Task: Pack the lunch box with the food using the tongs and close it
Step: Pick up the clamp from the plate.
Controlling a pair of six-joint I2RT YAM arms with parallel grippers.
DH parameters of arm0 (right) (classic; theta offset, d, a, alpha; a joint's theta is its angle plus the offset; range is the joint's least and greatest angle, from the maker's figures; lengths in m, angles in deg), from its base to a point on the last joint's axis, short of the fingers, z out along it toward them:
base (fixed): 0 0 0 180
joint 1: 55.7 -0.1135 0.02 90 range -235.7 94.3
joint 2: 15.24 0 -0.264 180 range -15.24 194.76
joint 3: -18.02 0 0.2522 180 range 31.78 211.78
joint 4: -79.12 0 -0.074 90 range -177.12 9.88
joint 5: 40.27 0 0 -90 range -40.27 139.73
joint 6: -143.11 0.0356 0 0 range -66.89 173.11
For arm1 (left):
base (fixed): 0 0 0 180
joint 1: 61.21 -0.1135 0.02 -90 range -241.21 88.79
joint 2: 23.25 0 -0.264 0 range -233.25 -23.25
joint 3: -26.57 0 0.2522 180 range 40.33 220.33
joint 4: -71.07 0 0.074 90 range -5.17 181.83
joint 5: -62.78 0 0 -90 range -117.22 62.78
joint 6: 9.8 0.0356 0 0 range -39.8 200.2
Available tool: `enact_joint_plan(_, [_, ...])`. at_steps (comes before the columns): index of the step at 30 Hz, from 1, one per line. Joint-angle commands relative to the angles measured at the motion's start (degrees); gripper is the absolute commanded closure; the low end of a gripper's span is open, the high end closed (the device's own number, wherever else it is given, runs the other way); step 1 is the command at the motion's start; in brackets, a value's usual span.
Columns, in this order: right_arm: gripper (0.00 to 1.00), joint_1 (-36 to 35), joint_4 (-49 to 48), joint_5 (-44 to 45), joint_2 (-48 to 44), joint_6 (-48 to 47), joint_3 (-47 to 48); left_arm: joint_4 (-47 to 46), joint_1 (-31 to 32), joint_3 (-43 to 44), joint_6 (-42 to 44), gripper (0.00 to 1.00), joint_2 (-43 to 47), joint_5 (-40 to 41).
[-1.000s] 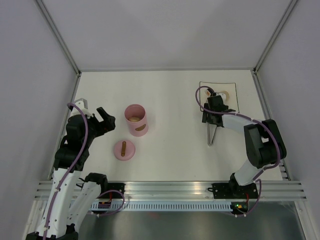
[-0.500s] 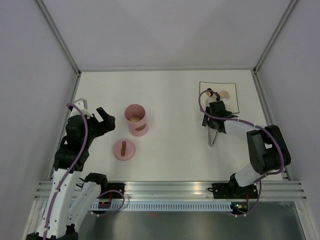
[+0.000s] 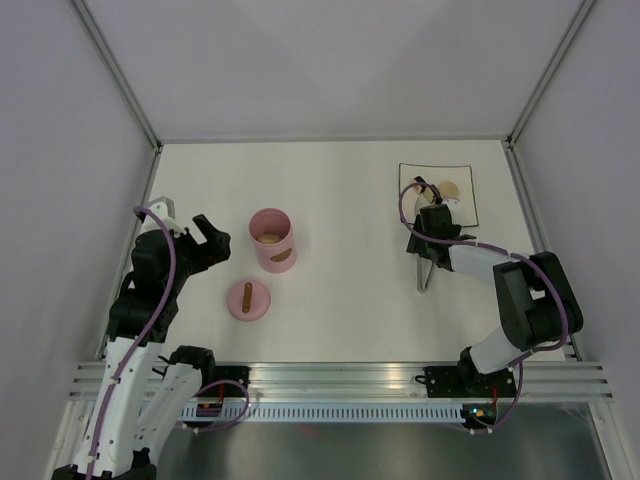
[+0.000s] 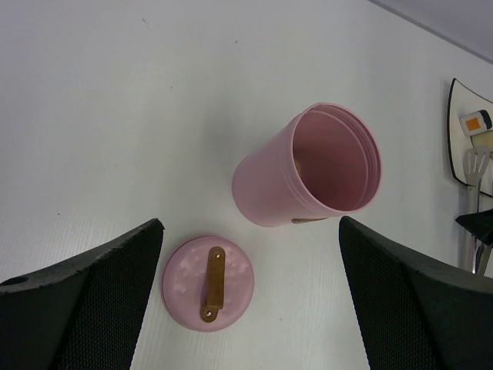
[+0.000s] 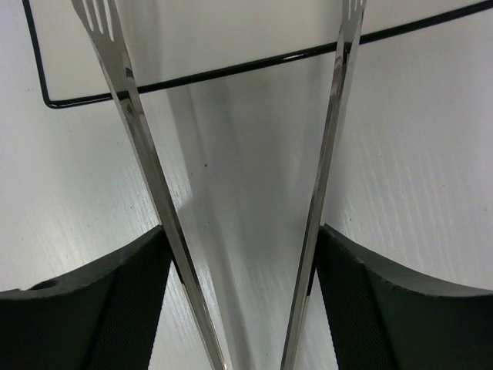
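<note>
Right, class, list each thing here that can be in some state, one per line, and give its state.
lunch box: upright, open, a beige piece inside
lid: off, lying flat beside the lunch box, handle up
tongs: arms spread, gripped, tips over the plate's near edge
food: pieces on the plate, not yet packed
plate: lying flat, holding food
left gripper: open, empty
right gripper: closed on the tongs
</note>
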Motion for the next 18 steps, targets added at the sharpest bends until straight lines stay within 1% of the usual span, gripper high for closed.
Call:
enact_joint_plan(1, [0.28,-0.2,-2.3,-0.6,1.5,1.4,-1.2,-2.1,0.0,-0.4,2.3,0.00,0.1,-0.5])
enact_joint_plan(3, [0.35,-0.2,-1.9,0.1,1.6,1.2,-1.3,-2.1,0.0,-0.4,2.3,0.00,0.0,-0.4])
enact_joint_plan(4, [0.41,-0.2,-1.3,0.5,1.4,1.3,-1.0,-2.1,0.0,-0.4,2.3,0.00,0.0,-0.4])
enact_joint_plan(8, [0.53,-0.2,1.3,1.7,0.6,0.5,0.4,-2.1,0.1,-0.4,2.3,0.00,-0.1,-0.4])
enact_joint_plan(12, [0.57,-0.2,5.8,2.6,-1.6,-0.7,4.3,-2.1,0.0,-0.4,2.3,0.00,-0.2,-0.5])
enact_joint_plan(14, [0.58,-0.2,6.9,1.6,-3.3,-1.4,5.8,-2.1,0.1,-0.4,2.3,0.00,-0.2,-0.5])
enact_joint_plan(16, [0.58,-0.2,9.3,0.3,-3.8,-3.1,9.2,-2.1,0.0,-0.4,2.3,0.00,-0.4,-0.5])
enact_joint_plan(17, [0.59,-0.1,12.2,-0.2,-3.8,-3.8,10.7,-2.1,0.0,-0.4,2.3,0.00,-0.5,-0.6])
enact_joint_plan(18, [0.58,0.1,13.5,-0.6,-3.7,-4.2,13.7,-2.1,0.0,-0.4,2.3,0.00,-0.4,-0.7])
